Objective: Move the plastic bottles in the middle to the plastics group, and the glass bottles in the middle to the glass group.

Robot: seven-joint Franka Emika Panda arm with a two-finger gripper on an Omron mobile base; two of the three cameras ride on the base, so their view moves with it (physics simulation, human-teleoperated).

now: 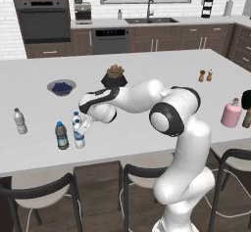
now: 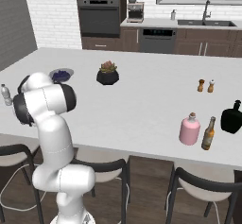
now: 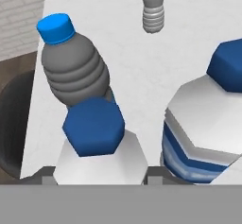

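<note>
3 small water bottles clustered upright near the tabletop [image 1: 147, 143] edge. Fingers [image 3: 97, 178] around the blue-capped bottle [image 3: 97, 142], flanked by a blue-labelled bottle [image 3: 208, 124] and a grey-tinted one [image 3: 75, 72].

Just ahead of our gripper [image 3: 97, 178] we see a clear white bottle [image 3: 97, 159] capped dark blue; beside it a blue-and-white banded bottle [image 3: 201, 133]; beyond, a grey ribbed bottle [image 3: 75, 74] capped bright blue.
</note>
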